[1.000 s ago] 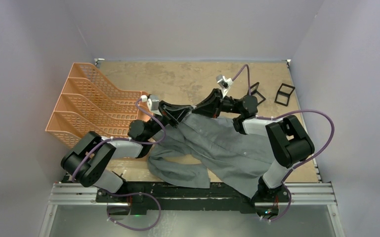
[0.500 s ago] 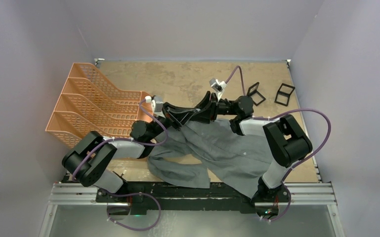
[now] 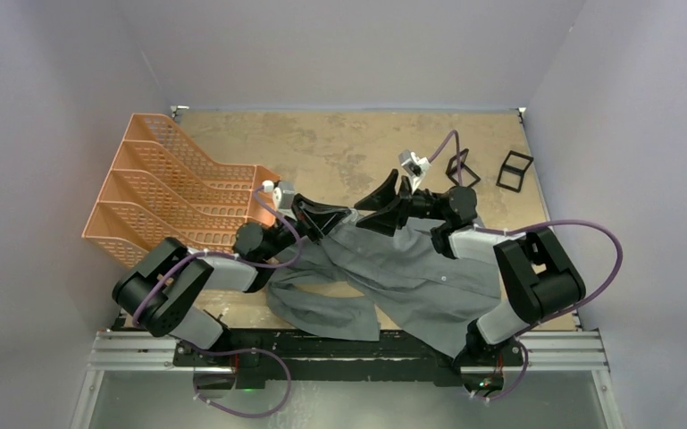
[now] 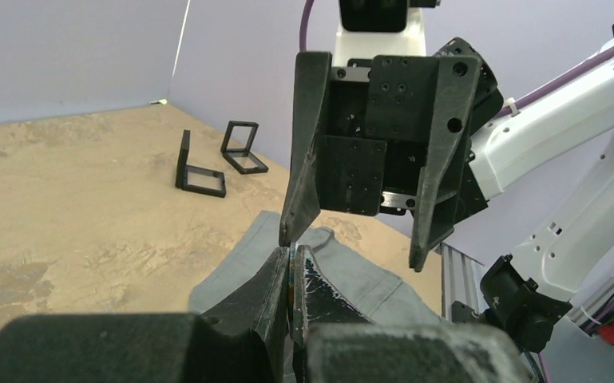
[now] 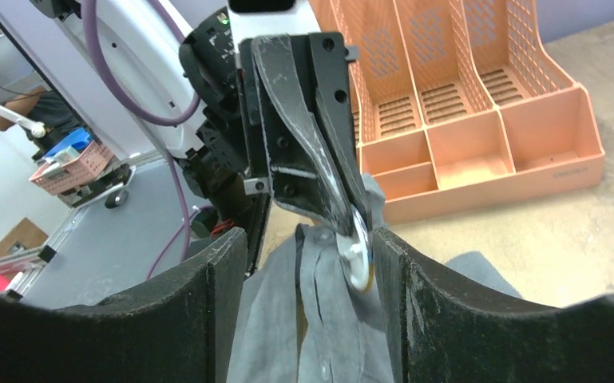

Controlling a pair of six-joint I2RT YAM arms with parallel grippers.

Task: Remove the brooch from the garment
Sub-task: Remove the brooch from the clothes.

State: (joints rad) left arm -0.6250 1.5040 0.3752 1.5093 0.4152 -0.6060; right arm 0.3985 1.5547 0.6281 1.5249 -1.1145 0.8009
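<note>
Jaws on the left gripper (image 5: 353, 230) are pinched tight on the little white brooch (image 5: 357, 263), above the top edge of the grey garment (image 3: 411, 268) sprawled across the surface (image 3: 339, 147). The right gripper (image 4: 351, 249) has its jaws spread wide either side, holding nothing.

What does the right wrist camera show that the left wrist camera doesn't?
Only the right wrist view shows the orange plastic file tray and the small round white brooch above the grey button-up shirt, right at the tips of the shut left gripper. Only the left wrist view shows two black frame stands and the open right gripper head-on. Both show that shirt below the left gripper, and the tan table.
</note>
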